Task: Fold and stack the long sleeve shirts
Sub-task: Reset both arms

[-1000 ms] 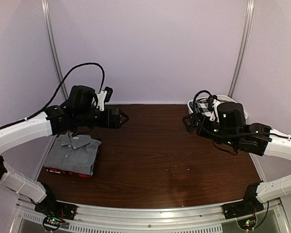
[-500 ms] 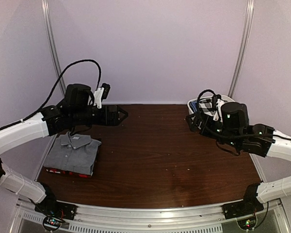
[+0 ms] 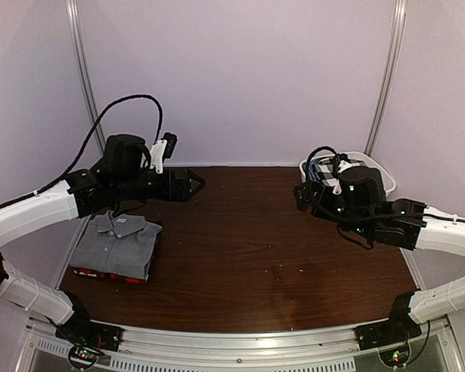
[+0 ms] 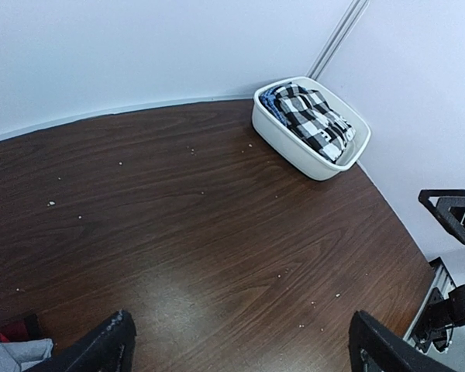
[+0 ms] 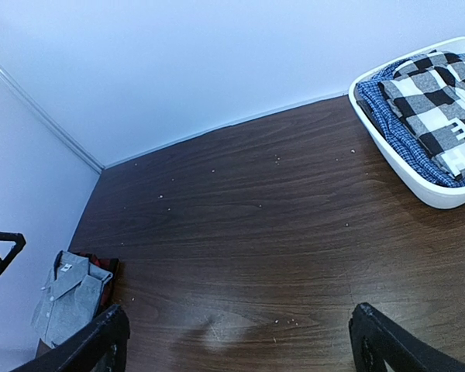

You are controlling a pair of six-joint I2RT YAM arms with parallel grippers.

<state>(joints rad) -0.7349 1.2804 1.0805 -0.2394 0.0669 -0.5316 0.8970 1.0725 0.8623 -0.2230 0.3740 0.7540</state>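
Note:
A folded light grey long sleeve shirt (image 3: 118, 243) lies at the table's left edge, collar up, on top of a folded red-and-black plaid shirt (image 3: 107, 273) whose edge shows beneath it. The grey shirt (image 5: 66, 299) also shows low left in the right wrist view. My left gripper (image 3: 192, 184) hovers open above the table, behind and right of the stack, holding nothing. My right gripper (image 3: 301, 195) hangs open and empty over the right half of the table, pointing left. Both wrist views show wide-apart fingertips (image 4: 101, 350) (image 5: 93, 347) over bare wood.
A white basket (image 3: 378, 165) stands at the back right corner, holding a black-and-white checked cloth (image 4: 314, 116) and a blue cloth (image 5: 387, 124). Walls close in the table at the back and both sides. Small white crumbs dot the brown wood.
The left arm has lifted slightly, its jaws widening a touch. The right arm has shifted a little left. The shirts have not moved.

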